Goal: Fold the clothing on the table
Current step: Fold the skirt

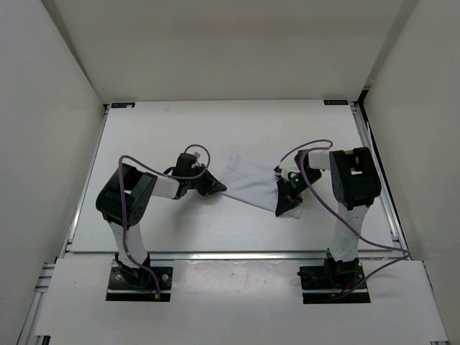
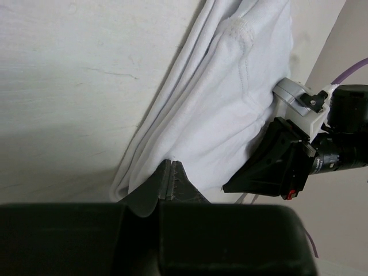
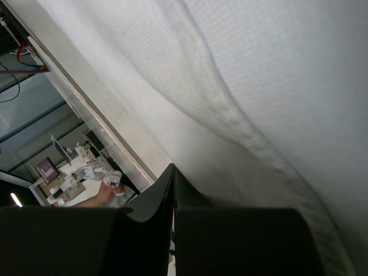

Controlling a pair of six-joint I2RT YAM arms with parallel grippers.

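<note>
The clothing point(image 1: 248, 183) is a thin white cloth stretched across the middle of the table point(image 1: 215, 129) between my two grippers. My left gripper point(image 1: 214, 188) is shut on its left end. In the left wrist view the jaws point(image 2: 171, 164) meet at the bunched edge of the clothing point(image 2: 230, 103), and the right gripper point(image 2: 276, 167) shows at the cloth's far end. My right gripper point(image 1: 287, 201) is shut on the right end. In the right wrist view its closed tips point(image 3: 173, 169) press into the clothing point(image 3: 259, 86), which fills most of that view.
White walls point(image 1: 43, 108) enclose the table on the left, back and right. A metal rail point(image 1: 237, 253) runs along the front edge, just ahead of both arm bases. Purple cables point(image 1: 302, 151) loop over each arm.
</note>
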